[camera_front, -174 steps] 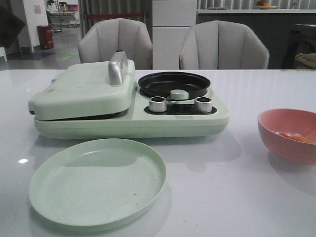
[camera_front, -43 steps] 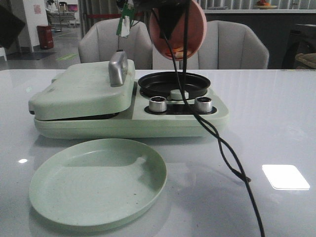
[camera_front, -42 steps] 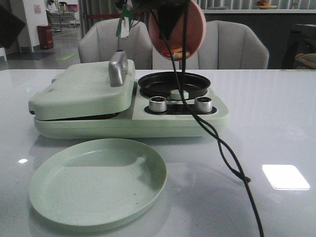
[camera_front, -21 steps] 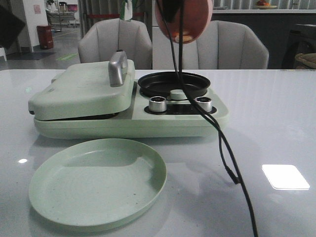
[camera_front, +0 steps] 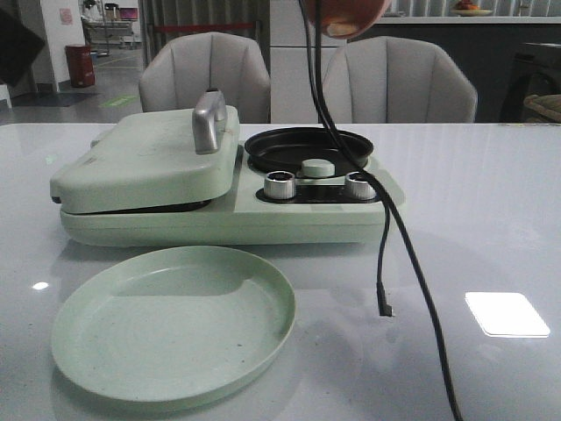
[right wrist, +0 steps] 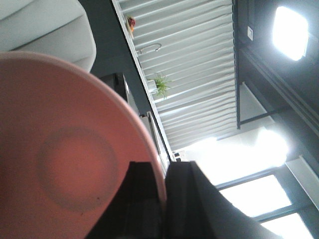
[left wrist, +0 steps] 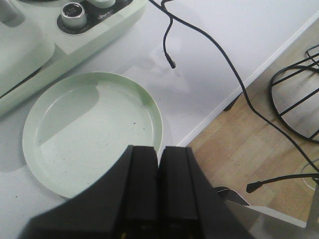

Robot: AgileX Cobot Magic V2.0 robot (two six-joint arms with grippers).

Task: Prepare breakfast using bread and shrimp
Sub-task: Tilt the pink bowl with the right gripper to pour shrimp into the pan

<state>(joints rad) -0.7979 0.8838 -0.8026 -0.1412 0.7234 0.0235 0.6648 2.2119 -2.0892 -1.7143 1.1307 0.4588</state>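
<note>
My right gripper (right wrist: 163, 172) is shut on the rim of a pink bowl (right wrist: 70, 149), one finger inside and one outside. In the front view the tipped bowl (camera_front: 349, 10) hangs at the top edge, high above the black round pan (camera_front: 308, 149). A small pale orange piece, the shrimp (camera_front: 338, 29), shows at the bowl's lower rim. My left gripper (left wrist: 159, 152) is shut and holds nothing; it hovers over the green plate (left wrist: 92, 132) near the table's front edge. The bread is out of view.
A pale green cooker (camera_front: 158, 167) with a closed lid, a silver handle (camera_front: 209, 118) and two knobs (camera_front: 280, 185) stands behind the green plate (camera_front: 173, 323). Black cables (camera_front: 412, 272) hang from my right arm over the pan and table. Two chairs stand behind the table.
The pink bowl has left the table's right side, been tipped above the pan, and in the last second has risen to the frame's top. The dangling cable end has lifted off the table.
</note>
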